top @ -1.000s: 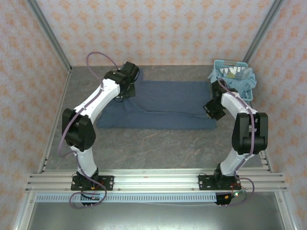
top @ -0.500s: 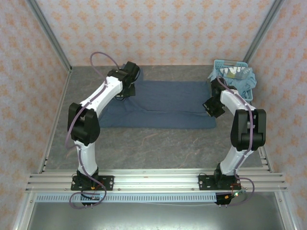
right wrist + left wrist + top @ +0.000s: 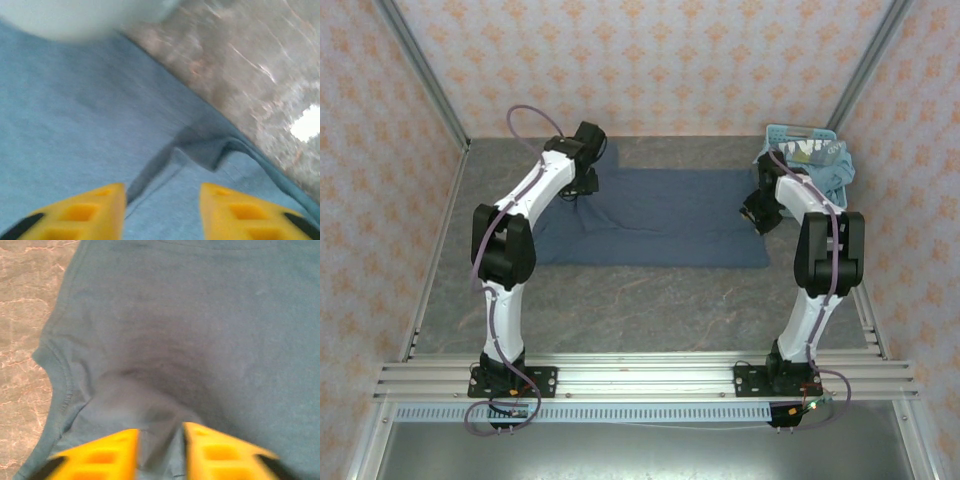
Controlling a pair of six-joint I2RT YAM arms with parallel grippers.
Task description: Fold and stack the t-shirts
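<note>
The dark slate-blue t-shirt lies folded into a long band across the middle of the table. My left gripper is at its far left corner. In the left wrist view the yellow fingers stand apart over a raised pucker of the t-shirt, and wrinkles run beneath the left gripper. My right gripper is at the shirt's right edge. In the right wrist view the right gripper stands apart over flat t-shirt cloth, beside a small raised fold.
A light-blue lattice basket stands at the back right corner, with paler blue shirts hanging over its side, close behind my right arm. Bare grey stone table stretches in front of the shirt. Patterned walls enclose three sides.
Both grippers have moved toward the back of the table. The shirt's near left corner has drawn in with the left gripper, while its right edge has hardly shifted.
</note>
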